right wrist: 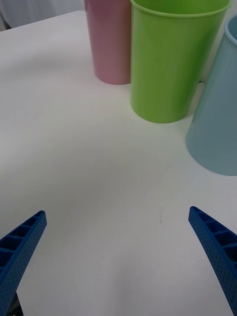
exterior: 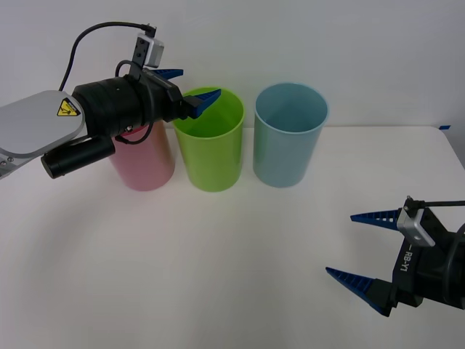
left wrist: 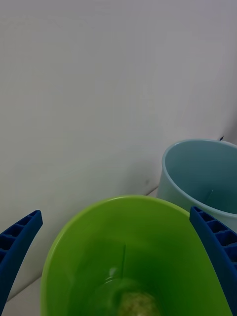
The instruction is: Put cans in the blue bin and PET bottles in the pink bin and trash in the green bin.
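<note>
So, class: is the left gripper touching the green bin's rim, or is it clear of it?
Apart. In the left wrist view the left gripper has its open fingers either side of the green bin, above its rim, with a gap showing.

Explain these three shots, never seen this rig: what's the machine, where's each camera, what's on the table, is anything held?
It is a two-armed robot with blue ribbed two-finger grippers. The front view looks forward and down from above the arms; the other two come from cameras on each wrist.

On the white table stand three tall plastic cups in a row: the pink bin, the lime-green bin and the light-blue bin.

The left gripper hangs open over the green bin's rim, holding nothing. Its wrist camera looks down into that bin, where a small pale, lumpy ball, the trash, lies at the bottom.

The right gripper is well above the table's near right, open and empty.
</note>
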`<move>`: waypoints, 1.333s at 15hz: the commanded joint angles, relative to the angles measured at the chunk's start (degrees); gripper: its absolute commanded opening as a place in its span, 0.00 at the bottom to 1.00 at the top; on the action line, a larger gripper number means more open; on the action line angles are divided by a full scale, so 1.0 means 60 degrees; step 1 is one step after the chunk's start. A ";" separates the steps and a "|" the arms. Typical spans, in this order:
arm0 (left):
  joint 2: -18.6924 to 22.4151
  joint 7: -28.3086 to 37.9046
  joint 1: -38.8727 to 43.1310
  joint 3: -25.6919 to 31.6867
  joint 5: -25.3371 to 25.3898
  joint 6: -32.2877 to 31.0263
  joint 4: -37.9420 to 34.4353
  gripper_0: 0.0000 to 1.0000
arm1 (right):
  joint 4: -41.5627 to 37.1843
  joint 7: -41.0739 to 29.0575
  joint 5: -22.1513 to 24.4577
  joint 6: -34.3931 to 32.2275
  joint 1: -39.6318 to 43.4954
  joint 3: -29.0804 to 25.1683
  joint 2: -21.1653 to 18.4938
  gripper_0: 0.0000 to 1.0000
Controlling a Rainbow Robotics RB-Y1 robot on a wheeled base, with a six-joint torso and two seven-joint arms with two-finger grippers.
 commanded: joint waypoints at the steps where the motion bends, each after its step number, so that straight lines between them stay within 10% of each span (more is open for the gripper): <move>1: 0.0017 -0.0001 -0.0001 0.0001 0.0060 0.0034 -0.0036 1.00 | 0.0000 0.0000 0.0000 0.0000 0.0000 0.0000 0.0000 1.00; 8: 0.0178 -0.0074 0.0014 0.0719 0.0485 0.0312 -0.0798 1.00 | 0.0000 0.0000 0.0000 0.0000 0.0000 0.0000 0.0000 1.00; 15: 0.1497 -0.0382 0.0102 0.1026 0.2960 -0.0113 -0.2189 1.00 | 0.0000 0.0000 0.0000 0.0000 0.0000 0.0000 0.0000 1.00; 20: 0.2053 -0.0485 0.1610 0.2857 0.3517 -0.1329 -0.3171 1.00 | 0.0000 0.0000 0.0000 0.0000 0.0000 0.0000 0.0000 1.00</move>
